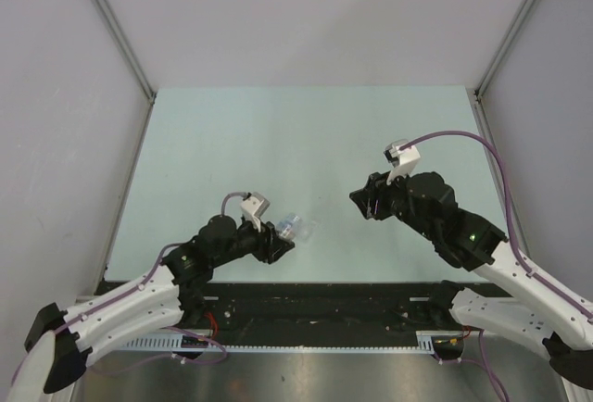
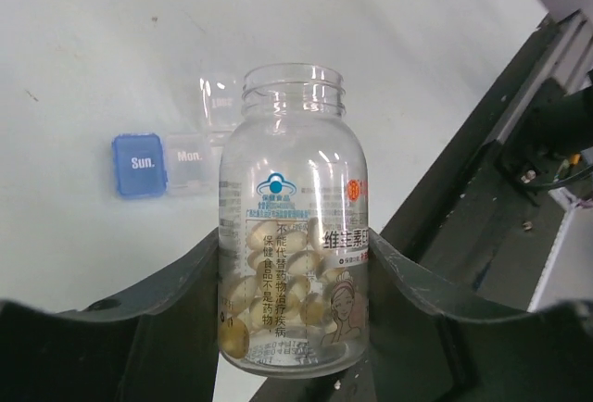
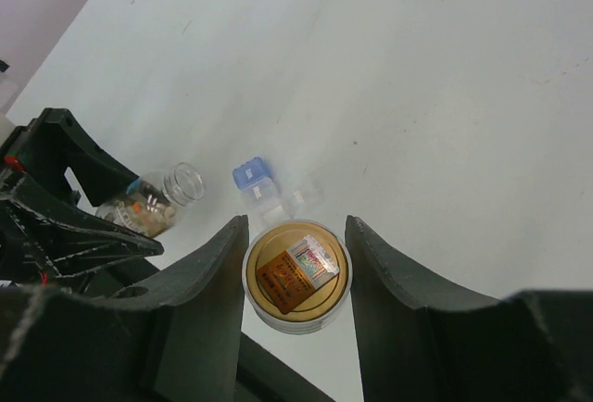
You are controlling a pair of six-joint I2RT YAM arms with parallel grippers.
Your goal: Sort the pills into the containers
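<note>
Left gripper (image 2: 289, 272): jaws part-way closed on a clear pill bottle (image 2: 295, 170). Uncapped, mouth toward 12 o'clock, pills (image 2: 269, 295) pooled at the base end between the fingers. Weekly pill organiser (image 2: 190, 163) on the table (image 2: 83, 50) at 10 o'clock of the bottle, apart from it, blue Sun. lid (image 2: 139, 165) down.

Right gripper (image 3: 296, 235): half-closed round the gold-faced cap (image 3: 296, 280).

Risks, as judged:
- Dumping many pills at once on a quick tip: wide mouth, small cells, scatter over the table.
- Bottle twisting in the grip: smooth wall.
- Shoving the light organiser with the bottle rim.
- Pouring onto the shut Sun. lid.
</note>
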